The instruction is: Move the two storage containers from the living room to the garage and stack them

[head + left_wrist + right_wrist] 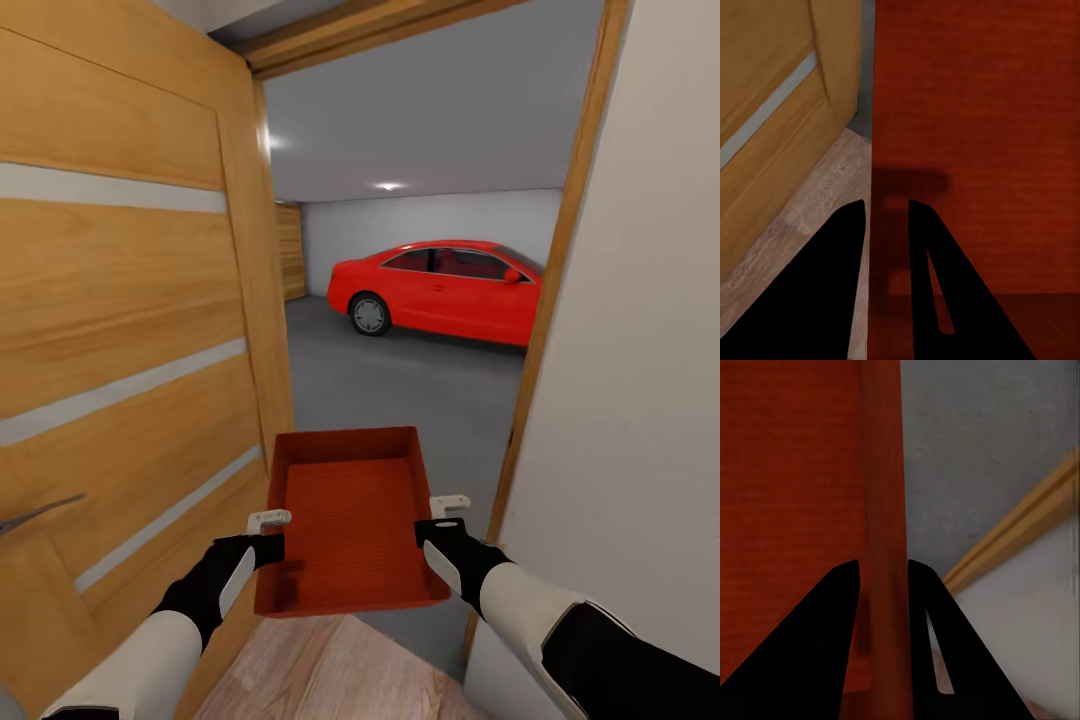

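Storage container: an orange-red, open-topped bin with low straight walls, carried level in front of the robot, held between both arms in the doorway to the garage.
Left gripper: clamped on the bin's left wall, one finger inside and one outside; in the left wrist view the dark fingers straddle that wall's edge.
Right gripper: gripping the right wall the same way; the right wrist view shows the wall's rim running up between its two fingers.
Handling: the bin looks stiff and light, probably moulded plastic, and empty. The thin walls are the natural hold, one on each long side, around mid-length. Smooth sides could slip if either pinch loosens, so I judge even pressure on both matters.
Passage: the wooden door stands open at the left, the door frame at the right; the bin sits between them with little room to spare.
Head view adds: the grey garage floor ahead and a red car parked well beyond.
Left wrist view adds: light wood-plank flooring under the bin and the door just beside its left wall.
Right wrist view adds: grey concrete below the right side and a wooden trim strip.
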Tool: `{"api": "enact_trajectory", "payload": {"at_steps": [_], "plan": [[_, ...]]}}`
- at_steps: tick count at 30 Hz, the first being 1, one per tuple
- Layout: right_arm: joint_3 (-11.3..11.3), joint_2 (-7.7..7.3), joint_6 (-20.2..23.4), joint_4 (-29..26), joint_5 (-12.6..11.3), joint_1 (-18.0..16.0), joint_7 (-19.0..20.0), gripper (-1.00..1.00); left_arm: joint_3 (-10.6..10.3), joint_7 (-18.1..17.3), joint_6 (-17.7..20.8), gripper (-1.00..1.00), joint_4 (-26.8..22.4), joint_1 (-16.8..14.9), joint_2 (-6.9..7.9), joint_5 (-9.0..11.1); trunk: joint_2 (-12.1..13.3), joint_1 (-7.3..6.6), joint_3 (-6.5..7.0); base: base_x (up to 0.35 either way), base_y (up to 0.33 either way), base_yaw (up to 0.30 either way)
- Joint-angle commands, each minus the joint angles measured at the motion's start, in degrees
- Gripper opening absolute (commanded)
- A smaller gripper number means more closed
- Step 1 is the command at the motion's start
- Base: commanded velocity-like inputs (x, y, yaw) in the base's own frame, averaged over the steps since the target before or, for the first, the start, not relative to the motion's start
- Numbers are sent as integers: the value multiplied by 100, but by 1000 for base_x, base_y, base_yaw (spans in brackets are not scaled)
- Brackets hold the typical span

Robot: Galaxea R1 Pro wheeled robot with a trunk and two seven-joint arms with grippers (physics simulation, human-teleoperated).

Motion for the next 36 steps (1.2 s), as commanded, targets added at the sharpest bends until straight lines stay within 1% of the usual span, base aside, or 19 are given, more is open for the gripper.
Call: {"api": "enact_trajectory", "payload": {"at_steps": [1,8,15,27,31,36], "plan": [[129,30,30,-27,-74,-1,-32,-100,32,270,42,-100,-9,1,-5,-111,-5,2,-2,4,6,-261],[130,30,30,-27,-74,-1,-32,-100,32,262,42,-100,-9,1,-3,-111,-5,2,-2,36,49,-235],[128,30,30,-27,-74,-1,-32,-100,32,245,42,-100,-9,1,-2,-111,-5,2,-2,158,201,-27],[130,30,30,-27,-74,-1,-31,-100,32,250,42,-100,-9,1,3,-112,-5,2,-2,16,13,-204],[129,30,30,-27,-74,-1,-31,-100,32,247,42,-100,-7,1,2,-111,-5,2,-2,29,38,-72],[128,30,30,-27,-74,-1,-31,-100,31,244,42,-100,-8,1,0,-111,-5,2,-2,156,231,-7]]}}
